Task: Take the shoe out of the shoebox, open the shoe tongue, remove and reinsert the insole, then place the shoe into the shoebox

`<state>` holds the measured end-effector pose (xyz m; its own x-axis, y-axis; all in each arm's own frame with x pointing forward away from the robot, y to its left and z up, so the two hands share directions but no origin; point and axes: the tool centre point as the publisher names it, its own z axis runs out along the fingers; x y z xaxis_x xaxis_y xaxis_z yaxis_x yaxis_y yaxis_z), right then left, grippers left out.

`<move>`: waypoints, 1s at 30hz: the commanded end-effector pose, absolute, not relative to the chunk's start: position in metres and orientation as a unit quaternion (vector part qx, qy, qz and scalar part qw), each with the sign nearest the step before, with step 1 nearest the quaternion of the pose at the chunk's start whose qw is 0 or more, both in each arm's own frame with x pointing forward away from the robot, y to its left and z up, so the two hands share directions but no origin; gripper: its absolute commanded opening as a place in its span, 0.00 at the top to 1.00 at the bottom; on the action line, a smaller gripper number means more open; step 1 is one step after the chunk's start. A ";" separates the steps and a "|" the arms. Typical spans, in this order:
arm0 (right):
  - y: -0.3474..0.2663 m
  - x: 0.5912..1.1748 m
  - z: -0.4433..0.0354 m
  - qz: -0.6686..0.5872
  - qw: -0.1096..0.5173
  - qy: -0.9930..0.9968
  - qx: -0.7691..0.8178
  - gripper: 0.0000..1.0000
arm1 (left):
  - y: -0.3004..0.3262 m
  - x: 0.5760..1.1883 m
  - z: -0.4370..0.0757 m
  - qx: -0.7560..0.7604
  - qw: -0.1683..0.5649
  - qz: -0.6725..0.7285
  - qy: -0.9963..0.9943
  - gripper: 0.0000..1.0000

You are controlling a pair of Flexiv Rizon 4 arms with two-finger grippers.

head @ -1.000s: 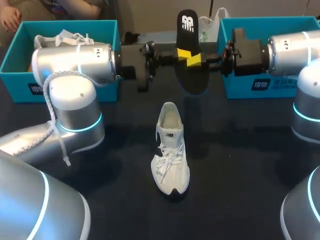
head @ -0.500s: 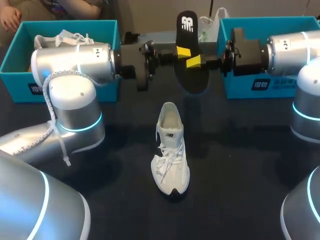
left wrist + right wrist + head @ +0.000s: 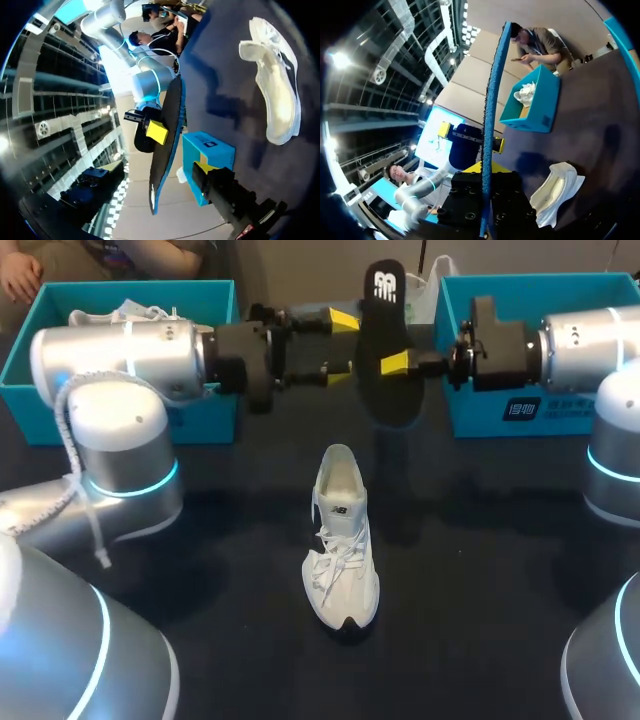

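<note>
Insole [image 3: 388, 400] hangs upright beyond the shoe [image 3: 340, 540], pinched by the right hand [image 3: 392, 363] alone. The left hand [image 3: 342, 342] has let go and spread, just beside it. Handover looks done; reinserting comes next, with the shoe upright on the surface [image 3: 480, 570].

Dim dark table [image 3: 480, 590], soft shadow beside shoe [image 3: 340, 560], left arm [image 3: 120, 350] glinting, light seemingly overhead

A dark table [image 3: 480, 570] bears 1 white bag [image 3: 437, 275] at its far edge, well apart from a 2nd white shoe [image 3: 125, 312] lying inside the left teal box [image 3: 30, 400].
</note>
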<state>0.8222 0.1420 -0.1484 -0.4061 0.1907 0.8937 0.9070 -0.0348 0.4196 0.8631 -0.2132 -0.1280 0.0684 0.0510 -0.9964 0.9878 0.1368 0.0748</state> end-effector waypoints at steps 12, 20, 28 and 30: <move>0.133 0.829 -0.151 -0.618 0.251 -0.647 -0.369 1.00 | -0.168 0.846 -0.147 0.348 0.349 -0.514 0.702 0.00; 0.135 0.827 -0.147 -0.661 0.216 -0.657 -0.290 1.00 | -0.159 0.841 -0.172 0.252 0.234 -0.536 0.771 0.00; 0.144 0.823 -0.142 -0.675 0.199 -0.676 -0.220 1.00 | -0.150 0.833 -0.201 0.215 0.166 -0.510 0.816 0.00; 0.146 0.822 -0.142 -0.682 0.195 -0.675 -0.204 1.00 | -0.148 0.832 -0.211 0.205 0.160 -0.499 0.827 0.00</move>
<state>0.8163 0.1431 -0.1398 -0.8339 0.0333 0.5509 0.5510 -0.0088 0.8345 0.8331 -0.1486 -0.2087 -0.7712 0.1207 -0.6250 0.6261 0.3212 -0.7105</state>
